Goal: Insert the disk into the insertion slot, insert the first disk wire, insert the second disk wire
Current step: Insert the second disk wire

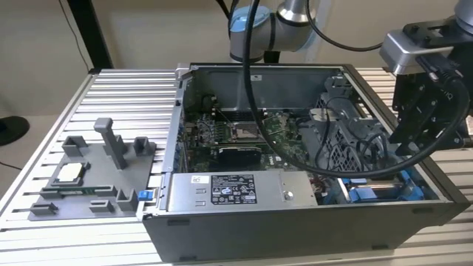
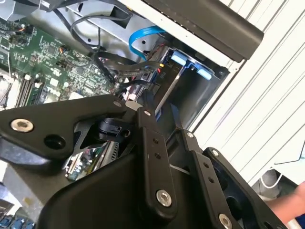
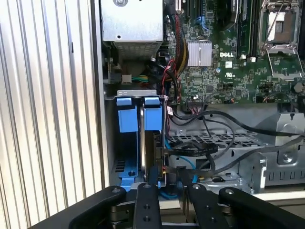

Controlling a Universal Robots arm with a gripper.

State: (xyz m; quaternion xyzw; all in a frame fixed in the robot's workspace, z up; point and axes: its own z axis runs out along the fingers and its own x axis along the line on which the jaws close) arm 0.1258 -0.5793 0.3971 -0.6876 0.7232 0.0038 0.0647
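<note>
My gripper (image 1: 408,148) hangs above the open computer case, over its corner nearest the exterior view's right. Its fingers (image 3: 153,175) stand a little apart with nothing clamped between them, so it is open (image 3: 167,172). Below it lies the insertion slot (image 3: 136,93), a grey bay with two blue clips (image 3: 125,114) at one end, also seen in the second wrist view (image 2: 177,59). The disk's silver body is in view; I also see blue plastic (image 1: 378,194) in the bay. Black disk wires (image 3: 190,149) and a blue cable (image 2: 138,38) lie loose beside the bay.
The grey power supply box (image 1: 236,191) sits along the case's near wall, with the green motherboard (image 1: 236,133) behind it. A perforated metal cage (image 3: 224,143) borders the bay. A grey parts fixture (image 1: 88,177) stands on the slatted table (image 1: 118,100). A person's hand (image 2: 291,200) is outside the case.
</note>
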